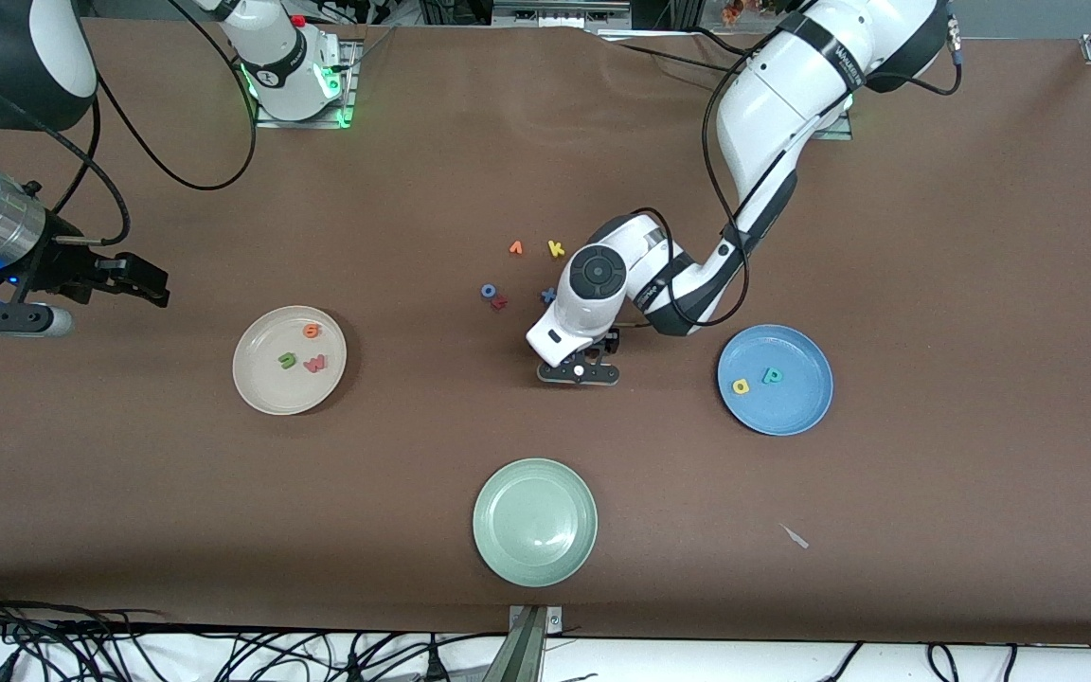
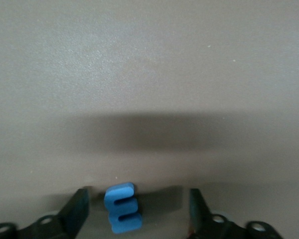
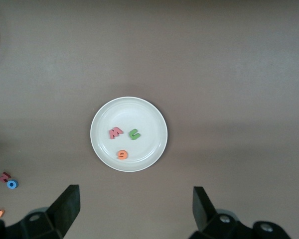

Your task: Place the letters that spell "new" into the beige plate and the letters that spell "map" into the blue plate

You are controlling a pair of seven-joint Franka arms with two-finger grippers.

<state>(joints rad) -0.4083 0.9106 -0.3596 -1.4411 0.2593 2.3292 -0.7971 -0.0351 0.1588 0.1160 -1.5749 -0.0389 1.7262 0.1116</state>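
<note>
Brown table (image 1: 934, 237), beige plate (image 1: 257, 384), blue plate (image 1: 796, 412), pale green plate (image 1: 534, 559), loose foam letters (image 1: 517, 275), perhaps five.

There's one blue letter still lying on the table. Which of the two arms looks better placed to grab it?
The left arm. Its tool is down at the table with the blue m between its open fingers. The right tool waits up over the table's end, near the beige plate.
</note>
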